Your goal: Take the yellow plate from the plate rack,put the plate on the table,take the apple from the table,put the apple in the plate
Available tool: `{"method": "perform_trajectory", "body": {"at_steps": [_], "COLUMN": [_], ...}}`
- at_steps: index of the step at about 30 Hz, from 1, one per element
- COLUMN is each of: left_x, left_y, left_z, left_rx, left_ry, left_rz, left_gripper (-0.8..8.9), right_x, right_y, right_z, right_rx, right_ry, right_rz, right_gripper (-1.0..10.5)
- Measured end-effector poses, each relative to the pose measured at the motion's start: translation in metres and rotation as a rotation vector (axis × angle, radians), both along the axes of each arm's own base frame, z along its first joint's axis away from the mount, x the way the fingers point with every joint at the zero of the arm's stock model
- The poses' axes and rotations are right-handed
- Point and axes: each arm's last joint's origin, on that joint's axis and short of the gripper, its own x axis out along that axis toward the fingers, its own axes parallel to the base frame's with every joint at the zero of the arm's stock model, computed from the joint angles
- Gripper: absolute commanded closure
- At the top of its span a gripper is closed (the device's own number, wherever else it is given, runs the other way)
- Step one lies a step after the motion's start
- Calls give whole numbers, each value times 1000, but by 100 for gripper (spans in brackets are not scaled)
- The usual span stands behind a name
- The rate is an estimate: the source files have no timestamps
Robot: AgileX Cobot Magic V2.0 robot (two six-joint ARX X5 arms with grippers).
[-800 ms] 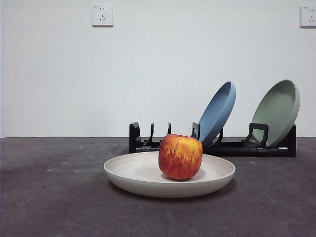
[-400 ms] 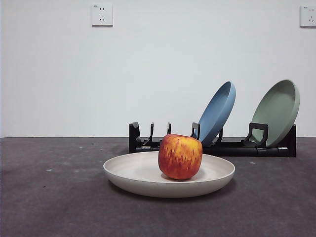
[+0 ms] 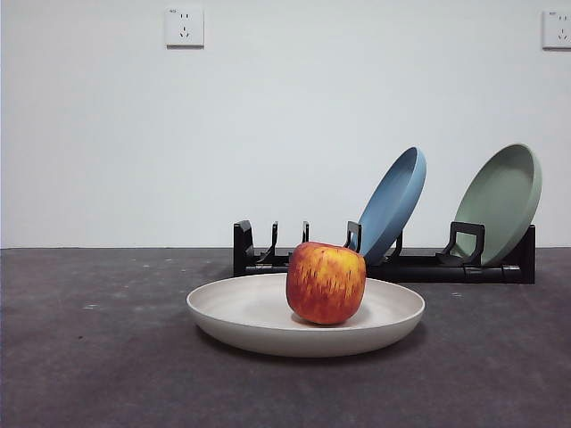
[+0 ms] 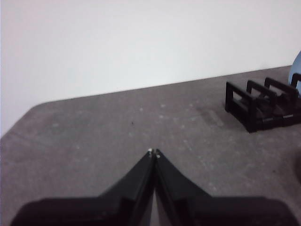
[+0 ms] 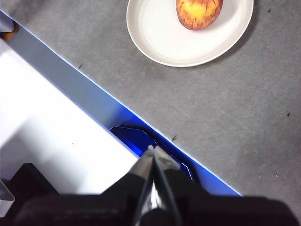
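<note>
The cream yellow plate (image 3: 259, 314) lies flat on the dark grey table (image 3: 98, 357), in front of the black plate rack (image 3: 294, 260). The red and yellow apple (image 3: 326, 283) rests in the plate, right of its centre. From high above, the right wrist view shows the plate (image 5: 164, 33) with the apple (image 5: 199, 12) in it. My right gripper (image 5: 152, 151) is shut and empty, over the table's edge, far from the plate. My left gripper (image 4: 154, 152) is shut and empty above bare table, with the rack's end (image 4: 256, 104) off to one side. No arm shows in the front view.
A blue plate (image 3: 393, 203) and a sage-green plate (image 3: 501, 201) lean in the rack's right-hand slots. The rack's left slots hold nothing. A white wall with two sockets stands behind. In the right wrist view a white and blue surface (image 5: 56, 127) borders the table.
</note>
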Motion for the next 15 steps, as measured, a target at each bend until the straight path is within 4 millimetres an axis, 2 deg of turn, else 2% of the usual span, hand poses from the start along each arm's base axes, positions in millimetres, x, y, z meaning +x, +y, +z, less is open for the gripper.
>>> {"method": "perform_trajectory", "body": {"at_steps": [7,15], "left_x": [2,1], "left_y": [0,0], "left_z": [-22,-29], "left_rx": [-44,-68], "left_ry": [57,132], "left_rz": [-2,0], "left_gripper": [817,817], "right_x": [0,0], "right_y": [0,0], "right_z": [0,0], "right_rx": [0,0], "right_ry": [0,0], "right_rz": [0,0], "right_gripper": [946,946]}}
